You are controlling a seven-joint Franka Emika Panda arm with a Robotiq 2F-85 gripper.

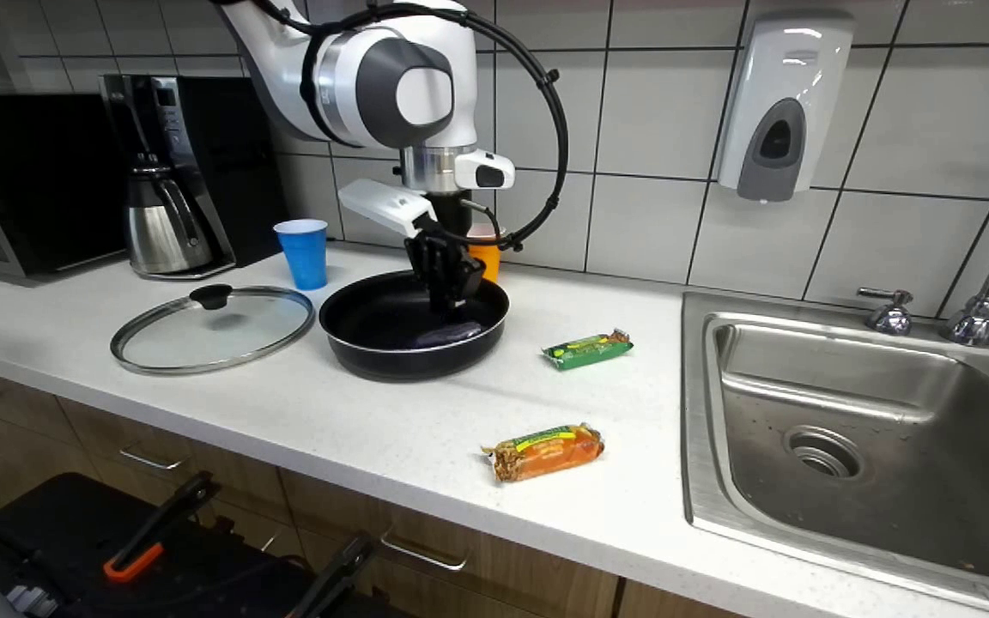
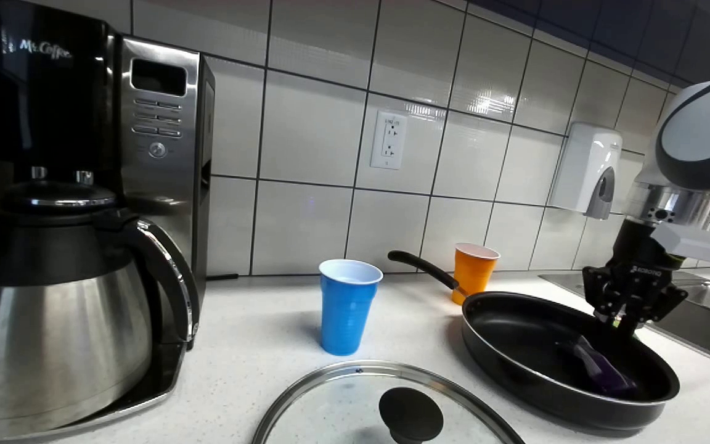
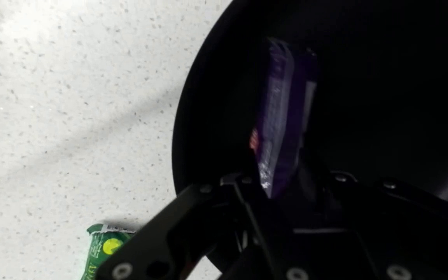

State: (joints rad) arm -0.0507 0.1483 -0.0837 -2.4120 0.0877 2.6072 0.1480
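In the near right part of the black frying pan (image 1: 409,366), a purple packet (image 3: 286,105) lies on the base, and the gripper (image 2: 616,324) hangs right at it. The fingers stand either side of one end in the wrist view, yet I can't tell whether they're pinching it or just clear. I'd expect something light, the wrapper slick and crinkly, the contents easily crushed; a gentle hold across the narrow middle should beat tugging a tip. A green packet (image 1: 588,349) lies farther right on the counter (image 1: 426,446).
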